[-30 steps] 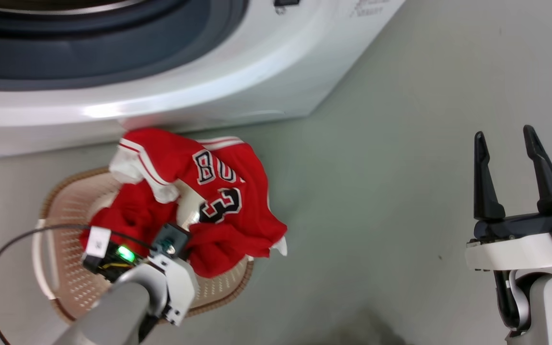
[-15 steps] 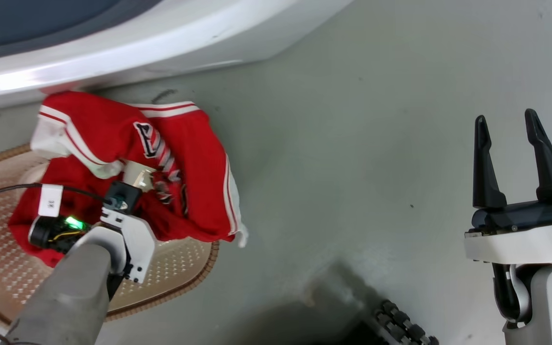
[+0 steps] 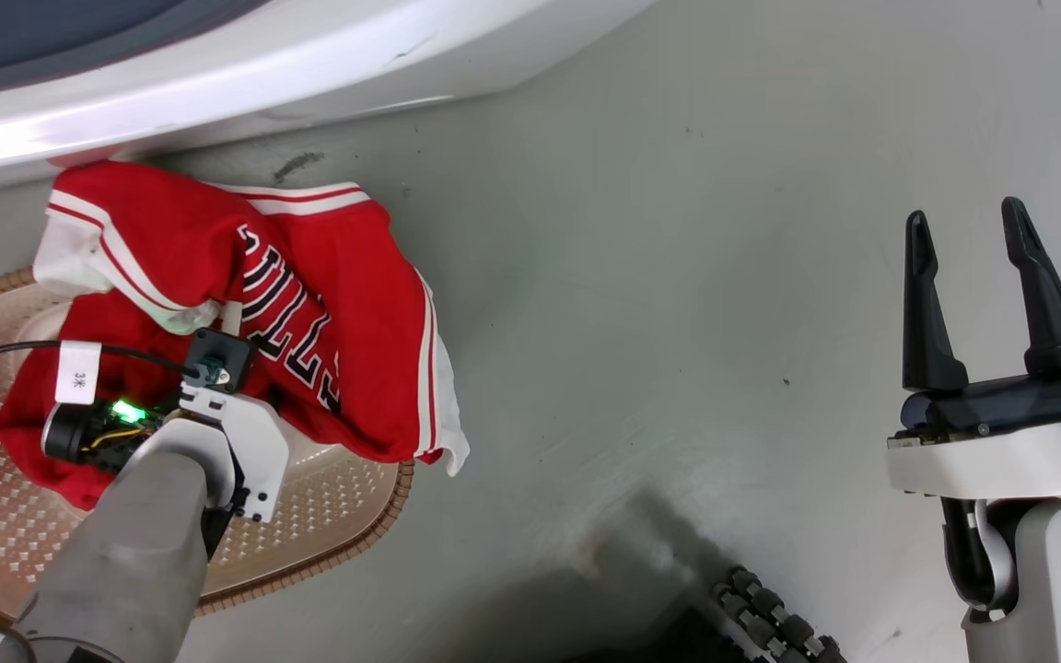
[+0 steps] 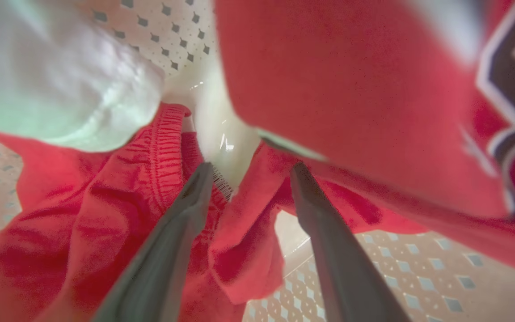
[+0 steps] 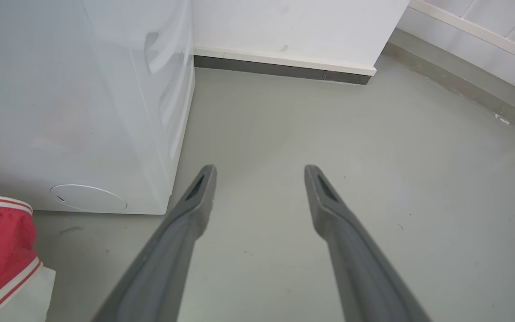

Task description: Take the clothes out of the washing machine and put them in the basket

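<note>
Fingers first: in the left wrist view your left fingers (image 4: 181,214) stand parted, with a fold of the plain red garment (image 4: 83,214) lying loose between them and nothing pinched. The jersey (image 4: 351,89) hangs just above them, and the basket (image 4: 172,27) shows its dotted wall behind. That open spread is something the head view cannot give you, because the left arm (image 3: 125,552) covers it there.

From the head view you read the change. Since a second ago the jersey has rolled and slumped: its number has turned under and a run of black letters now faces up. The whole picture has also slid, but that is the head moving, not the washing machine (image 3: 309,64). Both clothes now rest in the basket, the plain one inside, the jersey with its striped side draped over the rim on the robot's right toward the floor (image 3: 678,276). I judge the drop as made and the overhang as the loose end. Your right fingers (image 3: 931,331) wait well apart, spread and empty.

Right wrist view adds the washing machine's white side and a striped corner of the jersey at lower left, with bare floor between those wide fingers. Nothing tells you whether the washing machine is empty.
</note>
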Controlling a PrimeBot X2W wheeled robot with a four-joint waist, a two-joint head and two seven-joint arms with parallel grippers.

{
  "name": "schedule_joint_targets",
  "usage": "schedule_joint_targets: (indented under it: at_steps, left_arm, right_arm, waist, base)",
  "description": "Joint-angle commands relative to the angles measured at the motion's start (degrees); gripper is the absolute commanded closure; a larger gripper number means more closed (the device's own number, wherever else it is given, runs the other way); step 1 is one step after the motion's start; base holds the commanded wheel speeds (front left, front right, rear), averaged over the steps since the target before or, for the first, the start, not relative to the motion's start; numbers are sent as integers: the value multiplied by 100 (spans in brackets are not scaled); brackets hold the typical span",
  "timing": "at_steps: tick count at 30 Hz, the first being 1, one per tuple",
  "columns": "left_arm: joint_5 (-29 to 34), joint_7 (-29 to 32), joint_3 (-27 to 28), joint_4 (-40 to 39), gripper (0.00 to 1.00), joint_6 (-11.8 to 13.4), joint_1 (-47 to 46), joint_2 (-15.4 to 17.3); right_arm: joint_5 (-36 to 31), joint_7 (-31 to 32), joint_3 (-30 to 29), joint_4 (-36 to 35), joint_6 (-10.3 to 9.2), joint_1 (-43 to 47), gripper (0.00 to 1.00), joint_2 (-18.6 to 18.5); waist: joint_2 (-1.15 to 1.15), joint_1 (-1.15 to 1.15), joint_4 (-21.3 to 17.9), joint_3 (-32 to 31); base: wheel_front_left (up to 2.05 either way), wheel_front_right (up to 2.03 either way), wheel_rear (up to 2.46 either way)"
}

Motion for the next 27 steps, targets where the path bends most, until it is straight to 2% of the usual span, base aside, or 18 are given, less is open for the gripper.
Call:
schedule_joint_targets:
  at_steps: [1, 10, 20, 27]
  left_arm:
    - [-14, -53, -2, 15, 0, 22, 30, -43]
    - [-142, -283, 134, -271, 0, 6, 268, -250]
    - [27, -283, 906, -1919, 0, 246, 898, -188]
    - [565, -283, 1365, -3095, 0, 447, 1494, -89]
  right_arm:
    - [-36, -11, -13, 26, -6, -63, 0, 6]
    - [-173, -11, -222, 175, -5, 12, 0, 6]
    - [-516, -11, -425, 307, -5, 196, 0, 2]
    - [-607, -11, -632, 402, -5, 397, 0, 1]
  waist:
    - [0, -1, 36, -77]
    - [0, -1, 330, -875]
    - [0, -1, 945, -2114]
    - [0, -1, 1285, -2764]
  base:
    - [0, 0, 0]
    - [0, 0, 0]
    - [0, 0, 0]
    - [0, 0, 0]
